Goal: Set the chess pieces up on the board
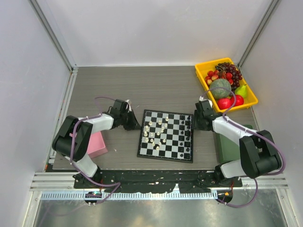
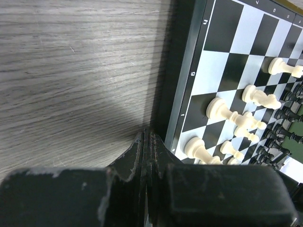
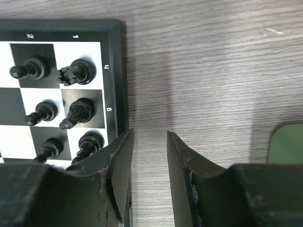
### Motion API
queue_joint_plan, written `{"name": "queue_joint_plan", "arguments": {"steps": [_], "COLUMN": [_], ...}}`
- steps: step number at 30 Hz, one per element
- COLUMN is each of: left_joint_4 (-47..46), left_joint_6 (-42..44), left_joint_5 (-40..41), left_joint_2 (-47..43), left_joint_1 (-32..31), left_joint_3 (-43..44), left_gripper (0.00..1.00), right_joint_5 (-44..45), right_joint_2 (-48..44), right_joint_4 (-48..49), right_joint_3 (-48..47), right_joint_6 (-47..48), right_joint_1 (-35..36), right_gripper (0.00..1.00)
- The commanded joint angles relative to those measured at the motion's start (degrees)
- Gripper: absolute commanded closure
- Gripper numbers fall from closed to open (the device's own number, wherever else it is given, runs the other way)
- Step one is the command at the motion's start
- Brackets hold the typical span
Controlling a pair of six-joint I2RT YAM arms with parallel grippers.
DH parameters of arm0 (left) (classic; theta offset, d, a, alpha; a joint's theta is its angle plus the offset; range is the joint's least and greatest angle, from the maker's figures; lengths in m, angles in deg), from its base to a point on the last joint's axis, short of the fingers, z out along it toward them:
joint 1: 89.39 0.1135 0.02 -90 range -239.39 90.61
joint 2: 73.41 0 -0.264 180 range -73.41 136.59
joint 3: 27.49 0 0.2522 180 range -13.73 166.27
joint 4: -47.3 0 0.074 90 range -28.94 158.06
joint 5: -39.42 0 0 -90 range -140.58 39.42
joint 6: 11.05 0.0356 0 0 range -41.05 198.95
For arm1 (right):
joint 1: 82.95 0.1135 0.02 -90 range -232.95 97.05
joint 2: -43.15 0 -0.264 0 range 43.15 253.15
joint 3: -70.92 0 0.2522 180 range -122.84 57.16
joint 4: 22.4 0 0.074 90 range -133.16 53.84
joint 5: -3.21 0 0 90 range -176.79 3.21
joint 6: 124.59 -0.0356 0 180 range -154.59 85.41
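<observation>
The checkered board (image 1: 166, 135) lies at the table's middle. Several white pieces (image 1: 156, 130) stand scattered on its left and middle squares, also in the left wrist view (image 2: 222, 111). Several black pieces (image 1: 187, 134) stand in rows along its right edge, also in the right wrist view (image 3: 78, 72). My left gripper (image 1: 135, 124) is shut and empty, low at the board's left edge (image 2: 187, 80); in its own view (image 2: 147, 135) the jaws are pressed together. My right gripper (image 1: 195, 124) is open and empty just off the board's right edge (image 3: 116, 85), over bare table (image 3: 148, 135).
A pink box (image 1: 96, 144) lies at the near left under the left arm. A yellow tray (image 1: 200, 72) of toy fruit stands at the back right. A dark green box (image 1: 227, 146) lies at the near right, its corner also in the right wrist view (image 3: 286, 142).
</observation>
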Motion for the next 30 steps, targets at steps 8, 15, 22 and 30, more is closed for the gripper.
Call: {"name": "queue_joint_plan", "arguments": {"steps": [8,15,22,30], "left_joint_4": [12.39,17.57,29.0,32.09], "left_joint_6": [3.41,4.82,7.98,8.78], "left_joint_5": [5.48,9.7,16.03,19.46], "left_joint_2": [0.32,-1.35,-9.25,-29.89], "left_joint_1": [-2.27,-2.09,-0.34,-0.33], "left_joint_3": [-1.85,0.79,7.12,9.33], "left_gripper": [0.91,0.89,0.65,0.24], "right_joint_5": [1.28,2.88,-4.5,-15.92], "right_joint_2": [-6.28,-10.76,-10.07,-3.48], "right_joint_4": [-1.76,-5.36,-8.88,-10.11], "right_joint_3": [-6.46,-10.06,-15.86,-21.92], "right_joint_6": [0.44,1.58,3.69,3.52], "right_joint_1": [0.13,0.13,0.13,0.39], "right_gripper": [0.58,0.56,0.52,0.43]}}
